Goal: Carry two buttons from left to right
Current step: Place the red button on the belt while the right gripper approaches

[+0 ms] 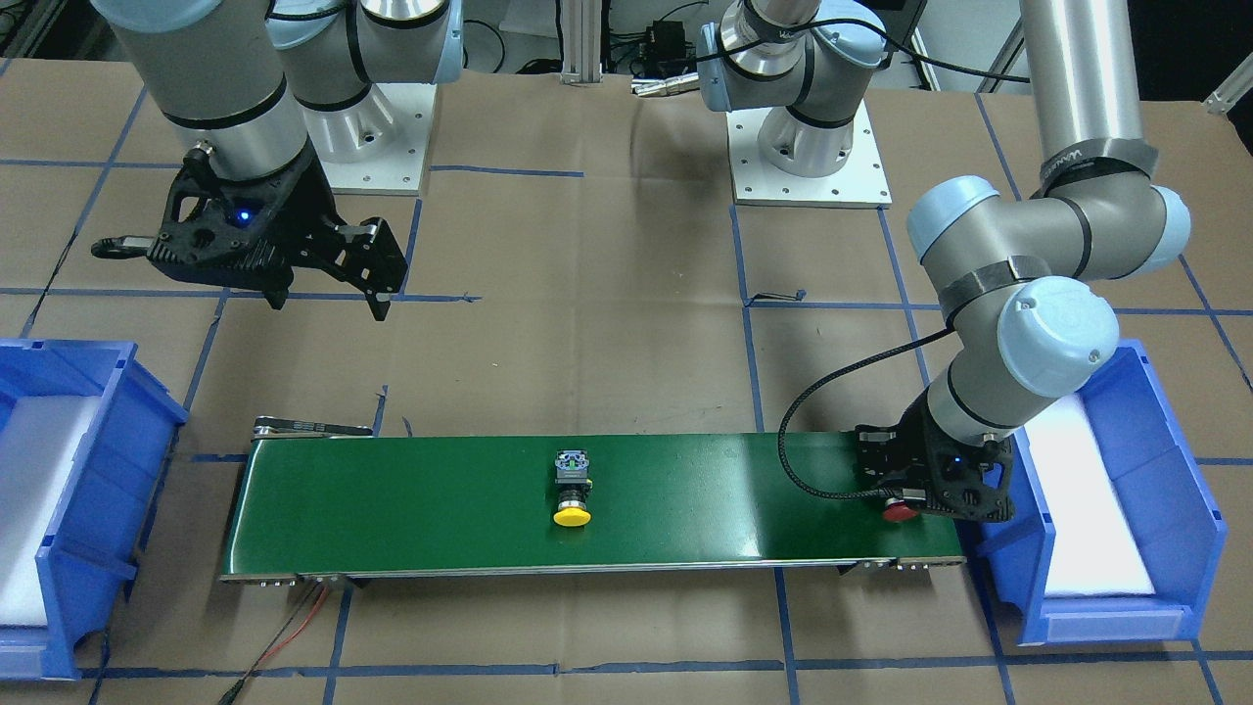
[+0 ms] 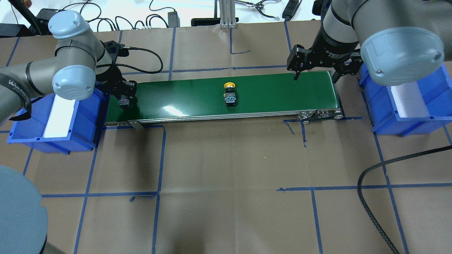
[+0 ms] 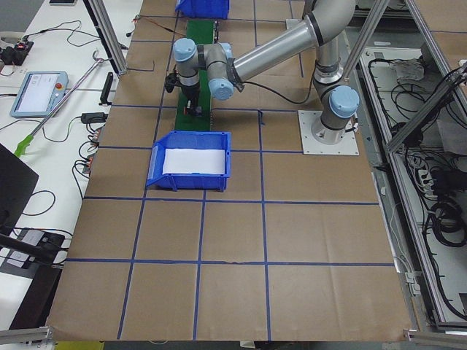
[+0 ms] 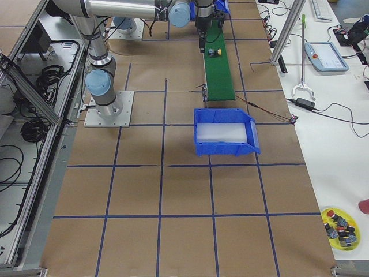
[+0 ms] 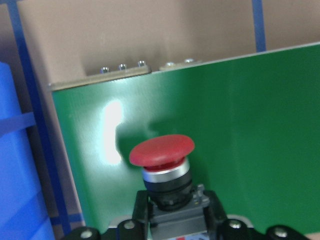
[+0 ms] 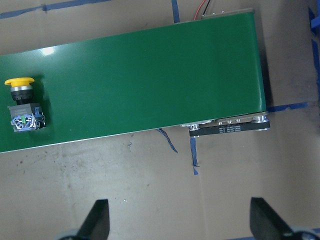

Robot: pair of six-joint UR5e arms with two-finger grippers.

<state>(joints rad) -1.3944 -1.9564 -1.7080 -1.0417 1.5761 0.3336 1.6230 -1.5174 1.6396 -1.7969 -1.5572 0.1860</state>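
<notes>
The red button (image 5: 162,150) lies at the left end of the green conveyor belt (image 2: 176,100), its block body between the fingers of my left gripper (image 2: 124,100). The gripper looks shut on it, low on the belt. In the front view the red cap (image 1: 899,510) shows under the left gripper (image 1: 910,493). The yellow button (image 2: 229,94) lies on its side mid-belt, free; it also shows in the front view (image 1: 572,494) and in the right wrist view (image 6: 20,102). My right gripper (image 2: 315,78) hangs open and empty, high by the belt's right end.
A blue bin with a white liner (image 2: 81,130) stands at the belt's left end, close against the left arm. A second blue bin (image 2: 434,113) stands at the right end. A black cable (image 2: 374,197) trails over the brown paper.
</notes>
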